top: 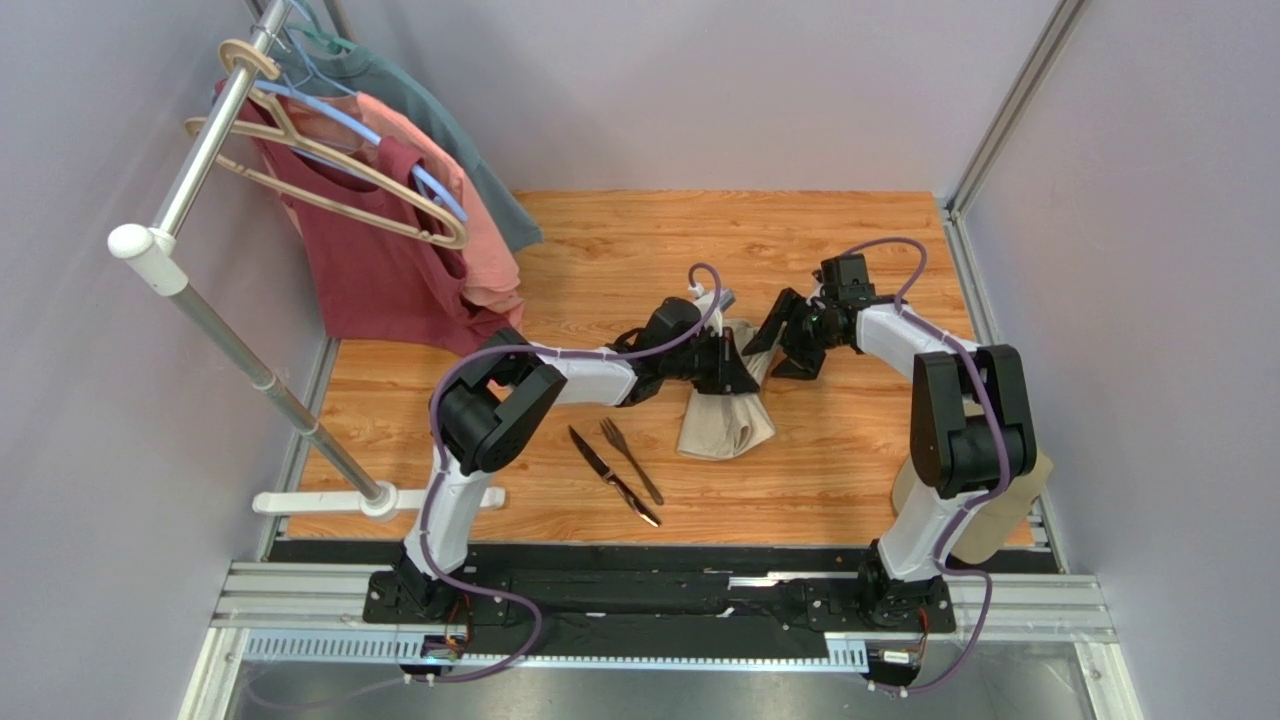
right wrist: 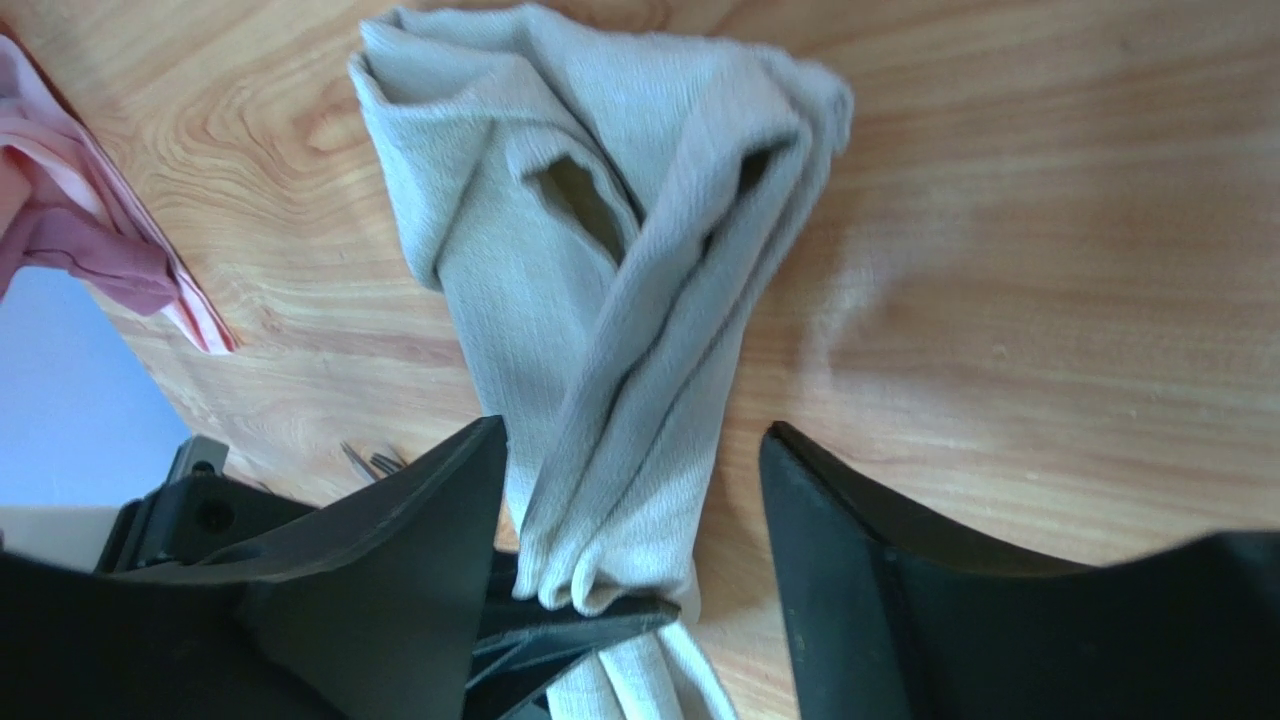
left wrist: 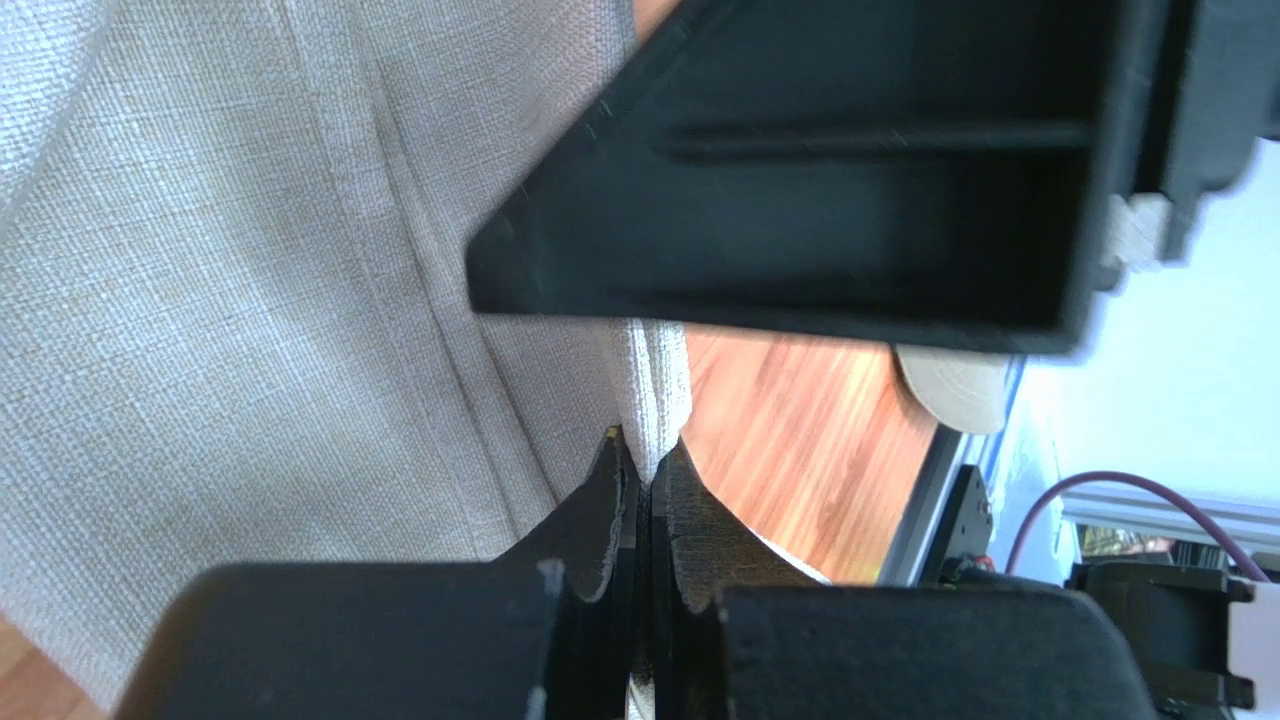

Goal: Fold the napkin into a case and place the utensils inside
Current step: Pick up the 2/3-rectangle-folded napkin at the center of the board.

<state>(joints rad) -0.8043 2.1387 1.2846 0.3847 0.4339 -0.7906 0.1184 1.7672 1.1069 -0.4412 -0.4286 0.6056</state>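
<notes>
Stretched in from the near edge on the left arm point(top: 496, 405): elbow folded low over the left half of the desk point(top: 857, 465), forearm running right toward the middle, wrist tipped down. Left jaws pressed together, clamped on a pinched fold of the napkin point(top: 724, 425), with cloth rising out from between the tips in the left wrist view.

Set opposite on the right arm point(top: 962, 405): upper link upright near the right edge, forearm angled back and left, so both wrists meet near mid-desk. Right jaws spread wide apart, one on each side of the gathered end of the cloth. Cannot tell whether either side brushes it.

Beige, loosely woven, gathered into a narrow rumpled bundle at mid-desk, with long lengthwise creases and a couple of open pockets. Broader at the end toward the near edge, lying on the wood there, and lifted at the far end by the clamped fold.

Just left of the cloth and apart from it, nearer the near edge: fork point(top: 631, 458) and knife point(top: 612, 474), slanted side by side on the wood. Over the far left corner, red and pink shirts point(top: 383, 255) on hangers.
</notes>
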